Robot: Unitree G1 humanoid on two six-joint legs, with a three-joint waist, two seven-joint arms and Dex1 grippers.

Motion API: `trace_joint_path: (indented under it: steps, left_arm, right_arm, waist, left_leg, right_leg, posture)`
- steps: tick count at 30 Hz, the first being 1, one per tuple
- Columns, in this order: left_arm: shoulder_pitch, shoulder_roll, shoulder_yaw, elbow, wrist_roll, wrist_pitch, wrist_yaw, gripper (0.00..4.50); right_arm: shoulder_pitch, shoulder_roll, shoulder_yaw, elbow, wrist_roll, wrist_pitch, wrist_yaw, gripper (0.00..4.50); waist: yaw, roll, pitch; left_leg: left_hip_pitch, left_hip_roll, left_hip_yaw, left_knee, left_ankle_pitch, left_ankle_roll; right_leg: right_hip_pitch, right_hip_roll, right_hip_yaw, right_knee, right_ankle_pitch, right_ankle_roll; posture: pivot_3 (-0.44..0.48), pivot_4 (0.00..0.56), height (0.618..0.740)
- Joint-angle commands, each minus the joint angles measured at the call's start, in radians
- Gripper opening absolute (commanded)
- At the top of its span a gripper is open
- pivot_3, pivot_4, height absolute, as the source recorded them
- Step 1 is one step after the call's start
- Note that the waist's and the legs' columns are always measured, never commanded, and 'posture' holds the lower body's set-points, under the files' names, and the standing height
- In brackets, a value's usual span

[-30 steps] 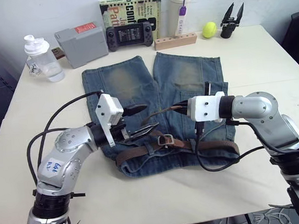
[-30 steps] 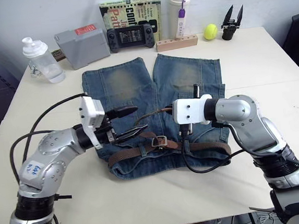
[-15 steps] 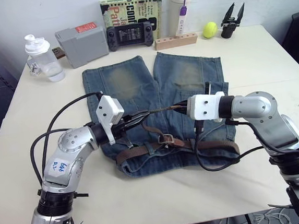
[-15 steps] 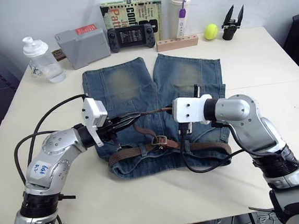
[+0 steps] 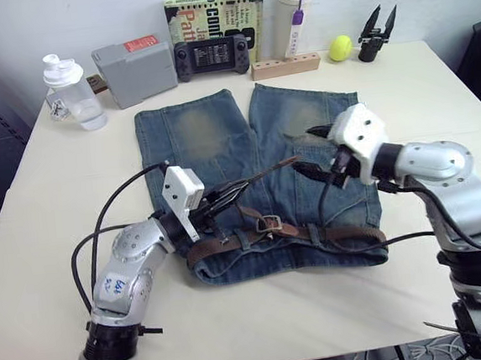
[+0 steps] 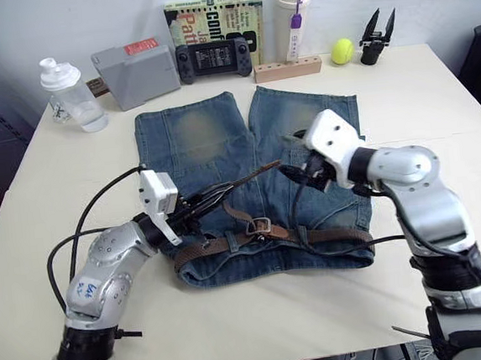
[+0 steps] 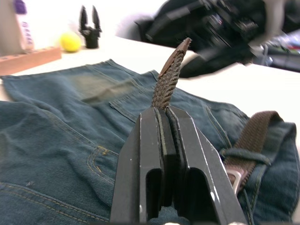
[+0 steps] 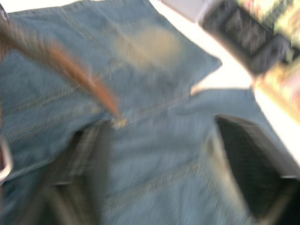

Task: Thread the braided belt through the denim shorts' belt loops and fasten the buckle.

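The denim shorts [image 5: 245, 137] lie flat mid-table, waistband nearest me. The braided belt [image 5: 346, 233] runs along the waistband, passing under a belt loop [image 7: 243, 154], and the silver buckle [image 5: 268, 223] rests near the middle. My left gripper [image 5: 238, 185] is shut on the belt's free end, and the tip [image 7: 182, 45] pokes up past its fingers [image 7: 145, 154]. My right gripper [image 5: 309, 149] hovers open just beyond that tip, over the right leg. Nothing sits between its fingers [image 8: 253, 164], and the belt end [image 8: 84, 77] is off to one side.
Along the table's far edge stand a clear bottle [image 5: 70, 94], a grey box [image 5: 134, 71], a game controller [image 5: 210, 56], a book [image 5: 213, 12], a white tumbler [image 5: 291, 11], a wooden block [image 5: 283, 65], a yellow ball [image 5: 339, 47] and a black tool [image 5: 376, 30]. My right arm's cable [image 5: 352, 249] drapes over the waistband.
My left gripper closed on the belt's free end. My right gripper then let go of it, opened wide and drew back up and to the right.
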Motion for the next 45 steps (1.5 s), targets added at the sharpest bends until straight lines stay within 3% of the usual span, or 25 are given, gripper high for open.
trace_joint_path:
  steps: [1,3,10,19,27,30,32,36,39,45]
  left_arm:
    - [0.030,-0.024,0.025,-0.085,-0.031,-0.019,0.033,0.00]
    - [0.057,-0.033,0.022,-0.097,-0.041,-0.010,0.039,0.00]
    - [0.078,-0.032,0.009,-0.125,-0.042,-0.009,0.039,0.00]
    - [0.111,-0.024,0.033,-0.178,-0.075,-0.026,0.029,0.00]
    - [0.199,0.019,0.125,-0.215,-0.136,0.000,0.034,0.00]
    - [0.233,0.037,0.128,-0.216,-0.132,-0.010,0.028,0.00]
    - [0.236,0.037,0.117,-0.221,-0.129,-0.009,0.033,0.00]
    - [0.240,0.026,0.100,-0.221,-0.117,-0.014,0.042,0.00]
    - [0.244,0.022,0.091,-0.219,-0.112,-0.020,0.047,0.00]
    - [0.243,0.022,0.078,-0.223,-0.108,-0.024,0.057,0.00]
  right_arm:
    - [0.029,0.031,-0.058,-0.112,0.141,0.123,-0.011,4.33]
    - [0.054,0.067,-0.052,-0.148,0.193,0.165,-0.033,3.64]
    - [0.104,0.141,0.095,-0.197,0.199,0.232,-0.138,0.09]
    - [0.177,0.012,0.378,-0.215,0.051,0.241,-0.169,0.04]
    - [0.232,-0.008,0.456,-0.223,-0.013,0.234,-0.197,0.04]
    - [0.241,0.064,0.358,-0.253,0.071,0.260,-0.206,0.04]
    - [0.218,0.129,0.211,-0.268,0.164,0.323,-0.225,0.04]
    - [0.192,0.148,0.061,-0.296,0.256,0.393,-0.232,0.04]
    - [0.194,0.126,0.052,-0.310,0.266,0.410,-0.242,0.04]
    - [0.245,0.088,0.157,-0.299,0.210,0.383,-0.270,0.04]
  waist:
    - [-0.001,0.000,0.000]
    - [-0.005,0.000,0.000]
    - [0.001,0.000,0.000]
    - [-0.003,0.000,0.000]
    - [-0.001,-0.001,-0.001]
    - [0.000,-0.002,-0.002]
    - [0.000,-0.002,-0.002]
    - [0.000,-0.002,-0.002]
    - [-0.002,-0.002,-0.002]
    - [-0.002,-0.002,-0.002]
  left_leg:
    - [0.000,0.000,0.000,0.000,0.000,0.000]
    - [0.001,0.000,0.000,-0.001,0.000,0.000]
    - [0.001,0.000,-0.001,0.000,0.000,0.000]
    - [0.001,0.000,-0.001,0.000,0.000,0.000]
    - [0.002,0.000,-0.002,0.000,0.000,0.000]
    - [0.003,0.000,-0.002,-0.001,0.000,0.000]
    - [0.002,0.000,-0.002,-0.001,0.000,0.000]
    - [0.002,0.000,-0.002,0.000,0.000,0.000]
    - [0.002,0.000,-0.002,-0.001,0.000,0.000]
    - [0.002,0.000,-0.001,-0.001,0.000,0.000]
  right_leg:
    - [0.000,0.000,0.000,0.000,0.000,0.000]
    - [0.000,0.000,0.001,0.000,0.000,0.000]
    - [0.000,0.000,0.001,0.000,0.000,0.000]
    - [0.000,0.000,0.001,0.000,0.000,0.000]
    - [0.001,0.000,0.001,-0.001,0.000,0.000]
    - [0.002,0.000,0.000,-0.001,0.000,0.000]
    - [0.002,0.000,0.000,-0.001,0.000,0.000]
    - [0.001,0.000,0.001,-0.001,0.000,0.000]
    - [0.001,0.000,0.001,-0.001,0.000,0.000]
    - [0.001,0.000,0.001,-0.001,0.000,0.000]
  posture:
    - [0.000,0.150,0.722]
    - [0.000,0.150,0.722]
    - [0.000,0.150,0.722]
    - [0.000,0.150,0.722]
    - [0.000,0.150,0.722]
    - [0.000,0.150,0.722]
    - [0.000,0.150,0.722]
    - [0.000,0.150,0.722]
    - [0.000,0.150,0.722]
    - [0.000,0.150,0.722]
